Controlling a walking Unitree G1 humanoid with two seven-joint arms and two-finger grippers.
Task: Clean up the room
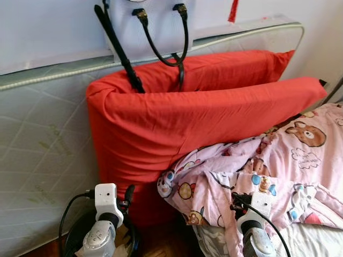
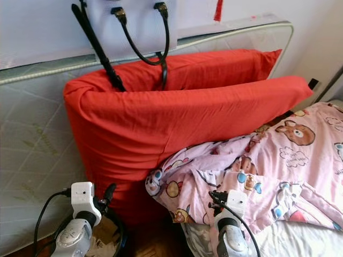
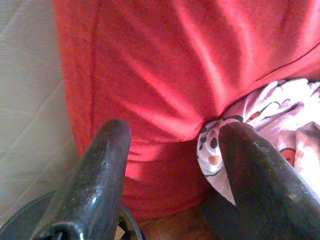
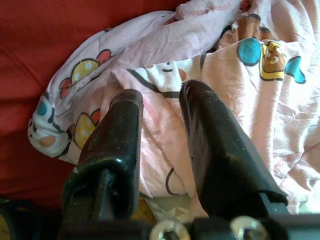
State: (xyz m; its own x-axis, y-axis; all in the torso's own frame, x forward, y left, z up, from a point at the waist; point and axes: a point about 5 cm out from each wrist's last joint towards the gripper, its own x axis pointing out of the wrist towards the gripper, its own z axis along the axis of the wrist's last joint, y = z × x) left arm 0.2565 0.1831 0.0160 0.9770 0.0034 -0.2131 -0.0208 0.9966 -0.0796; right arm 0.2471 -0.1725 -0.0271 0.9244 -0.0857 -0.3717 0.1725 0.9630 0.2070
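Note:
One big red pad (image 1: 203, 118), folded double, stands on edge against an upright mattress (image 1: 43, 139). A pink blanket with cartoon bears (image 1: 289, 160) lies crumpled on the bed at the right, its corner hanging against the red pad. My left gripper (image 3: 175, 130) is low on the left, open, facing the lower edge of the red pad with nothing between its fingers. My right gripper (image 4: 160, 97) hovers just over the blanket's hanging fold, its fingers a little apart and holding nothing.
A white bag with black handles (image 1: 161, 32) hangs above the pad. A black open bin with rubbish in it sits on the wooden floor (image 1: 161, 246) by my left arm. White bed sheet (image 1: 316, 241) shows at the bottom right.

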